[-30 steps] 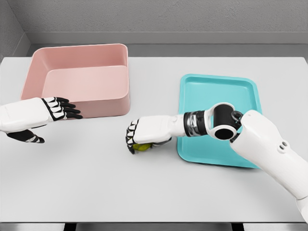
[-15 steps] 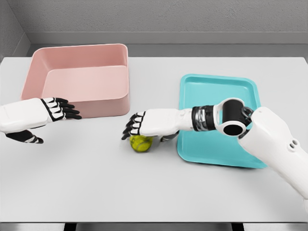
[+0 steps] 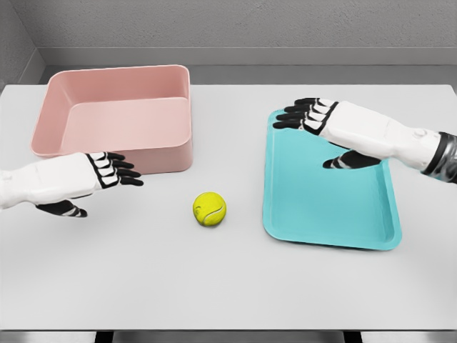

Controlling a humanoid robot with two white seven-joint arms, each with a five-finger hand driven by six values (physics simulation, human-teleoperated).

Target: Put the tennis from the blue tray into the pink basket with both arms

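The worktop [image 3: 228, 286] carries everything, and the two containers sit well apart on it, so the ball has a gap to cross. The pink basket [image 3: 164, 153] stands at the far left with nothing showing inside. The blue tray [image 3: 328, 207] lies flat on the right, its surface bare. The right hand [image 3: 335, 125] hovers over the tray's far left corner with its fingers [image 3: 293, 114] spread and holding nothing. The left hand [image 3: 86, 179] hangs just in front of the basket, fingers [image 3: 125, 171] stretched toward the middle, also holding nothing, and looks set to take over. The tennis ball [image 3: 209, 209] rests on the bare worktop between tray and basket, touching neither hand; it sits nearer the left hand, which suits a handover between arms
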